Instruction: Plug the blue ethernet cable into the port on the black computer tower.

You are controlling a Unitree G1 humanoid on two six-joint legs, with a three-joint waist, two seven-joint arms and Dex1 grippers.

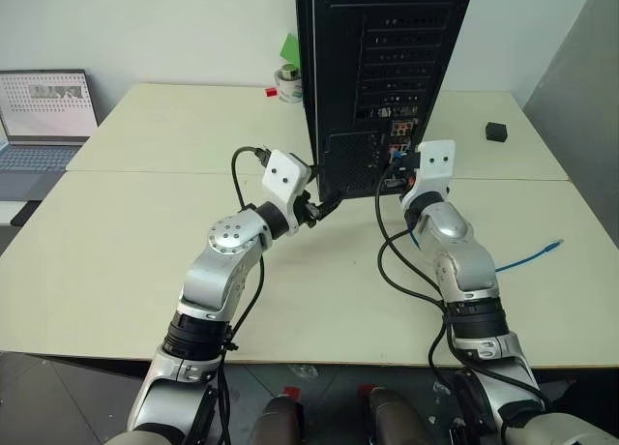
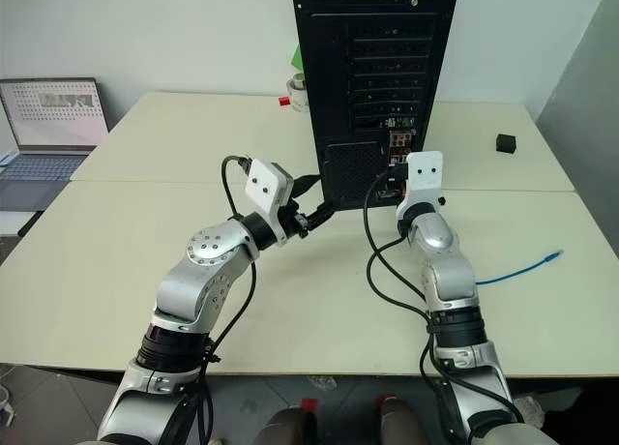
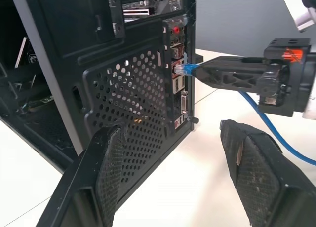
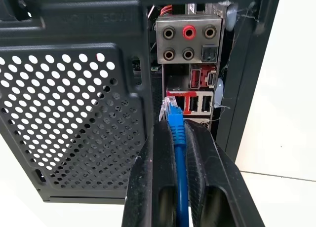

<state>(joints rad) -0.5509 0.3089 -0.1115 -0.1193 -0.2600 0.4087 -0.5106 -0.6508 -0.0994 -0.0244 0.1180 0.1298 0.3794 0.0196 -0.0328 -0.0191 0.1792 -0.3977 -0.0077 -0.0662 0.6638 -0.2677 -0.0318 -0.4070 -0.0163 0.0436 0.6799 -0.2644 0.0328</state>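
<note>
Right gripper (image 4: 177, 138) pinched tight on thin bright-blue ethernet cable (image 4: 177, 138) just behind clear plug, keeps plug rigid, tip at squarish port (image 4: 171, 102) on tall black metal computer tower (image 1: 382, 77). Left gripper (image 3: 173, 168) open, empty, beside tower's lower corner, likely ready to brace.

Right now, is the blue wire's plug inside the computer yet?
Cannot tell for sure. The right gripper pinches the blue ethernet cable, and its clear plug is right at the port, seemingly not fully in.

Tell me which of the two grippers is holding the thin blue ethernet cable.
The right gripper: its black fingers are shut on the blue ethernet cable, plug at the black computer tower connectors. The left gripper stands open, holding nothing.
</note>
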